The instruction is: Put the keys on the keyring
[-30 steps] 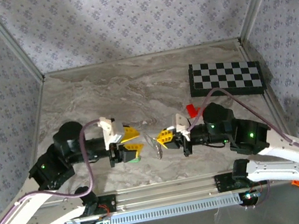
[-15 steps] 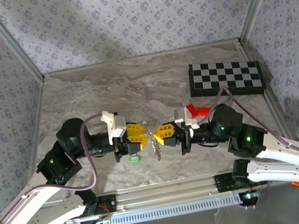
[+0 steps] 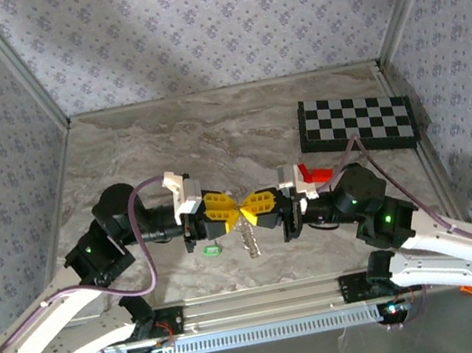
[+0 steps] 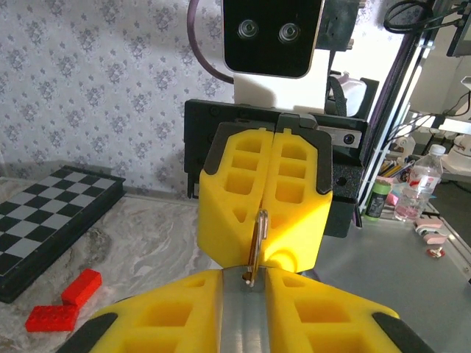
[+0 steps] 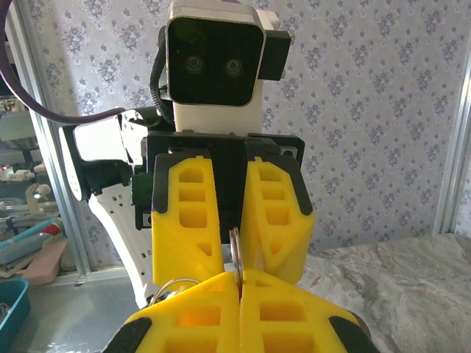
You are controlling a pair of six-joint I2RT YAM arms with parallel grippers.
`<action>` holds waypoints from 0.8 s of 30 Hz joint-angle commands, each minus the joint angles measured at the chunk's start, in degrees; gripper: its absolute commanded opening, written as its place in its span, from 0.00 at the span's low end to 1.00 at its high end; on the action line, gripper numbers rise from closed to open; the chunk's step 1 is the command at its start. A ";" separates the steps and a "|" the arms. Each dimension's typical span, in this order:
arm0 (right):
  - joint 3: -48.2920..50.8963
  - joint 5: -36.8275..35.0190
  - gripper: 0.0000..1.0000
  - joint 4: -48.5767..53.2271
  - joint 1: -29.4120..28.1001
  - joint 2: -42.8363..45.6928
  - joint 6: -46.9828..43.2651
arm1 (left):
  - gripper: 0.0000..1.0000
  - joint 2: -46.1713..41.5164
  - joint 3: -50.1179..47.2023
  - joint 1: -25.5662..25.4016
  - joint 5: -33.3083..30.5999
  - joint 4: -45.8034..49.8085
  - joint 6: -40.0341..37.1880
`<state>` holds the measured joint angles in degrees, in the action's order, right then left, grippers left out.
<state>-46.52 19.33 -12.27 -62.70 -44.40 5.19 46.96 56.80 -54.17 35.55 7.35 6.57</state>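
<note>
Grey marbled desk [image 3: 237, 130], flowered wallpaper on three sides, and a black-and-white folding checkerboard [image 3: 356, 122] at the far right. At mid-desk I have the two tools meeting tip to tip. The right end effector [image 3: 252, 208] has its yellow fingers pressed fully together on the thin silvery metal keyring [image 3: 247, 232], whose loose length hangs from the tips toward the desk. The left end effector [image 3: 231, 210] faces it with its yellow fingers a narrow way apart and the ring's edge standing in that gap. I cannot tell whether they touch it. The small bright green plastic key [image 3: 212, 249] lies loose on the desk, just on the near side of the left fingers. Two red toy bricks [image 3: 308, 172] lie beside the right wrist.
</note>
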 commanded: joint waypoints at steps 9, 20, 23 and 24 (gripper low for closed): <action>0.53 1.15 0.00 -1.93 -0.02 0.41 0.52 | 0.09 0.92 1.38 -0.96 1.90 -3.40 0.76; 1.25 1.85 0.00 -2.66 -0.03 -0.16 0.70 | 0.09 0.79 1.48 -0.93 2.20 -3.46 0.43; 1.17 2.01 0.00 -2.51 0.05 -0.31 0.70 | 0.03 0.75 1.13 -0.93 2.18 -3.78 0.38; 1.16 2.02 0.00 -2.41 0.03 -0.33 0.70 | 0.00 0.57 0.99 -0.99 2.09 -4.05 0.46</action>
<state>-45.89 19.53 -13.17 -62.59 -44.14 5.19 47.33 56.80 -54.50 36.45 6.09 6.92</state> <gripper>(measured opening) 0.051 0.049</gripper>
